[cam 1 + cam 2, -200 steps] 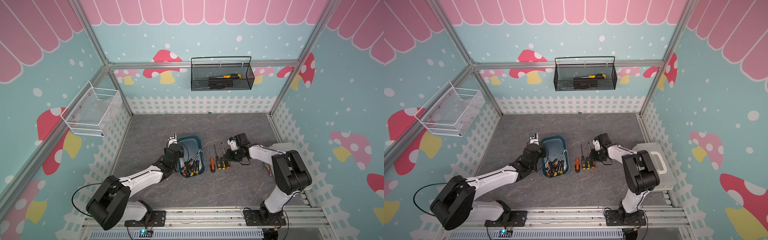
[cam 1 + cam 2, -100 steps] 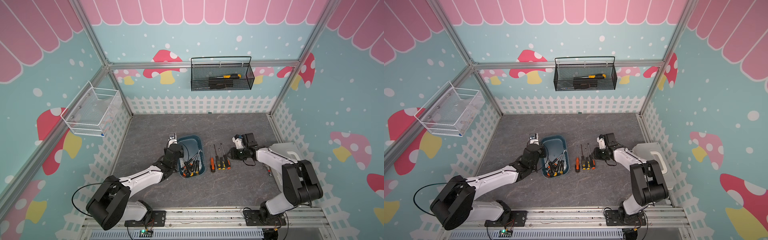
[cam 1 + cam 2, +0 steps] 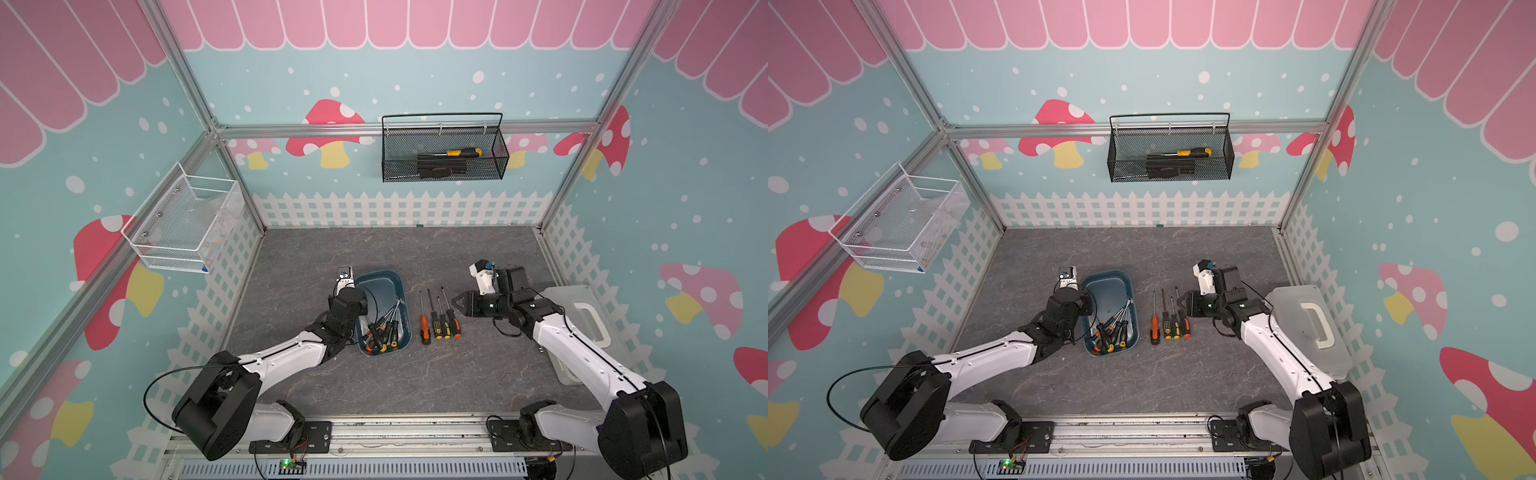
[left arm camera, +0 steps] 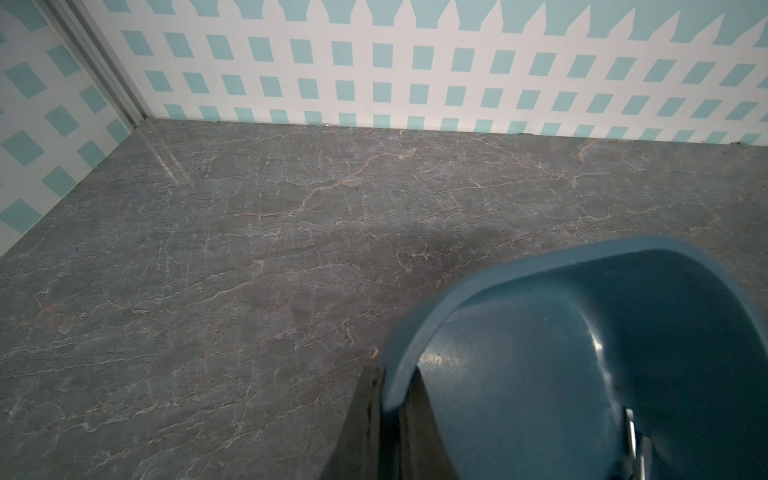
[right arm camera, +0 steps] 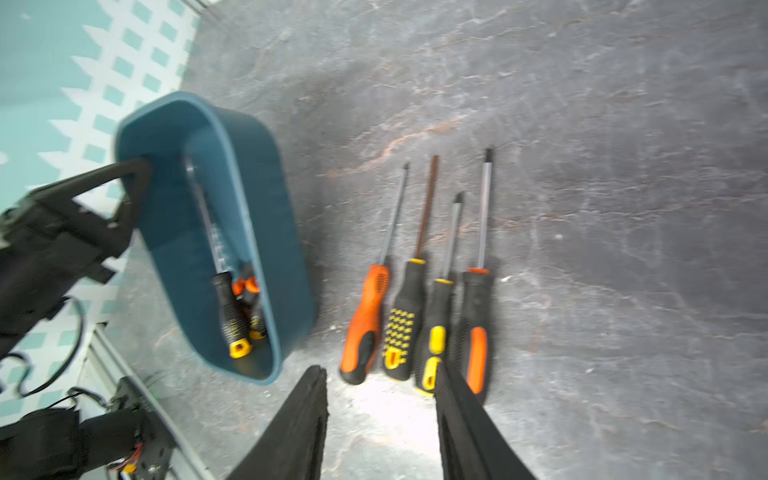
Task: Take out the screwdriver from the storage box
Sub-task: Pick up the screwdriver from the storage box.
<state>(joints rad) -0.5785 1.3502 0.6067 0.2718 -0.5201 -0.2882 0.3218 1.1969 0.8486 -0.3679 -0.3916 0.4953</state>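
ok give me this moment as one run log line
left gripper: shut on storage box rim | right gripper: open, empty | table: four screwdrivers in a row | in box: more screwdrivers

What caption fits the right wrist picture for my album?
Four screwdrivers lined up on the table beside the blue box, the open right pincer by their handles.

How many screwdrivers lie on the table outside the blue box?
4, side by side beside the storage box: an orange one, a yellow-studded one, a black-and-yellow one, a black-and-orange one. None looks hidden.
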